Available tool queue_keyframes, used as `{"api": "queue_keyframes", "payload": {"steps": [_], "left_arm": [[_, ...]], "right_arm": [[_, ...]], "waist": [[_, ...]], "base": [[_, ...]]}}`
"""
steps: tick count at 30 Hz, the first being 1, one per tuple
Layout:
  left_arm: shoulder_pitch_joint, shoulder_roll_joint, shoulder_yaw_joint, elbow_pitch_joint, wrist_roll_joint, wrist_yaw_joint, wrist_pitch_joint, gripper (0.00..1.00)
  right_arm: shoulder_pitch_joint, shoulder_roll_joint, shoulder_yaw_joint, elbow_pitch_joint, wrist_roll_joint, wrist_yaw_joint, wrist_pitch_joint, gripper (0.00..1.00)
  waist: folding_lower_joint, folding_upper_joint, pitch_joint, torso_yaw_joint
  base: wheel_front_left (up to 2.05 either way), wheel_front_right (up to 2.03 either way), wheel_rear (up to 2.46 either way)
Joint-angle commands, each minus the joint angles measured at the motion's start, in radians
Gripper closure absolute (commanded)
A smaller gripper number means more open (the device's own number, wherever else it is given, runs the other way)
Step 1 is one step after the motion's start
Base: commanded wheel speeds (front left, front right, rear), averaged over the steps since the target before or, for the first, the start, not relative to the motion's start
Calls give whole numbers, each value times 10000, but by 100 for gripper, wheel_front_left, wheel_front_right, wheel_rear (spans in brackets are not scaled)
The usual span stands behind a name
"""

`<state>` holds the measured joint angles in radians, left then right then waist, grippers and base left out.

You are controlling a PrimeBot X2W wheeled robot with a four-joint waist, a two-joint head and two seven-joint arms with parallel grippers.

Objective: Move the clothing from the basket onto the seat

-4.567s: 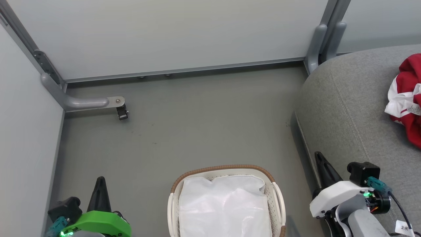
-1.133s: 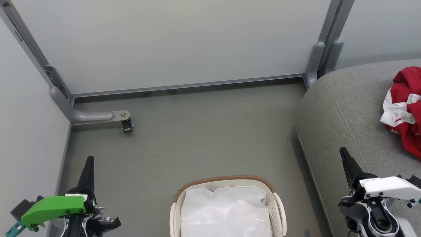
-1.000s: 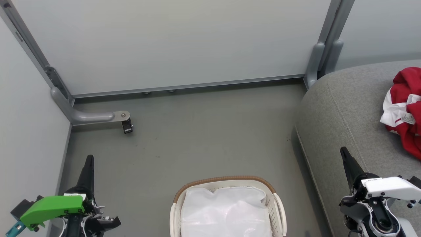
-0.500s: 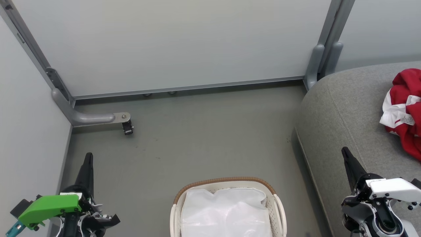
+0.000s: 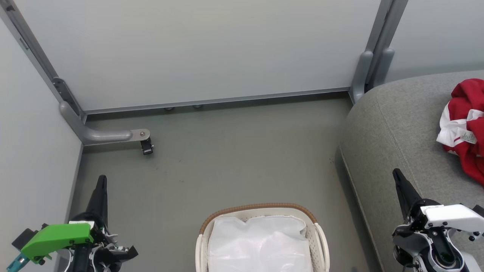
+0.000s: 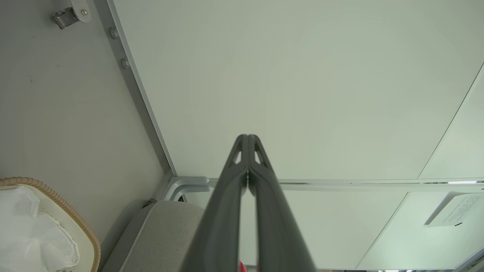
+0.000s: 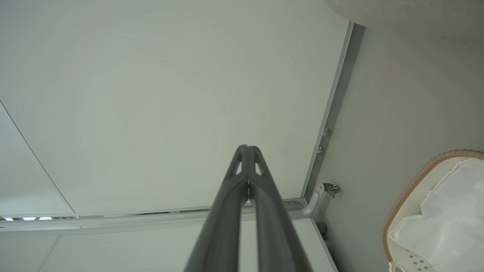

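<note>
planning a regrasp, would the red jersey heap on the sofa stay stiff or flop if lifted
Probably floppy: the clothing lies crumpled in soft folds on the seat, so it would likely drape from a pinch. Likely light for its bulk, as the fabric looks thin. It seems unlikely to roll.

Open floor (image 5: 234,162) between basket (image 5: 261,206) and wall panel (image 5: 196,49); seat (image 5: 393,124) close on the right

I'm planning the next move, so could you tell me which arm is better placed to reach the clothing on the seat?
Probably right: the right gripper is shut by the seat bearing the clothing; the left gripper is beyond the basket.
</note>
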<state>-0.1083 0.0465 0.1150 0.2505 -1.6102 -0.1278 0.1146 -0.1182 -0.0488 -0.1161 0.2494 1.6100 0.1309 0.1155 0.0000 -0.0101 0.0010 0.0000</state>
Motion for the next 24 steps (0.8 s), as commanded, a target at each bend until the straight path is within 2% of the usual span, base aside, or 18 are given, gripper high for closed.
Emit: {"api": "queue_keyframes", "payload": {"steps": [1,24], "left_arm": [[-114,69,21,-28,-33,-61,41,100],[-113,69,20,-30,-33,-61,40,100]], "right_arm": [[93,-25,-19,-28,29,-3,29,100],[93,-25,-16,-26,32,-3,26,100]], "waist": [[0,101,0,0],[0,101,0,0]], "base": [[0,0,0],[0,0,0]]}}
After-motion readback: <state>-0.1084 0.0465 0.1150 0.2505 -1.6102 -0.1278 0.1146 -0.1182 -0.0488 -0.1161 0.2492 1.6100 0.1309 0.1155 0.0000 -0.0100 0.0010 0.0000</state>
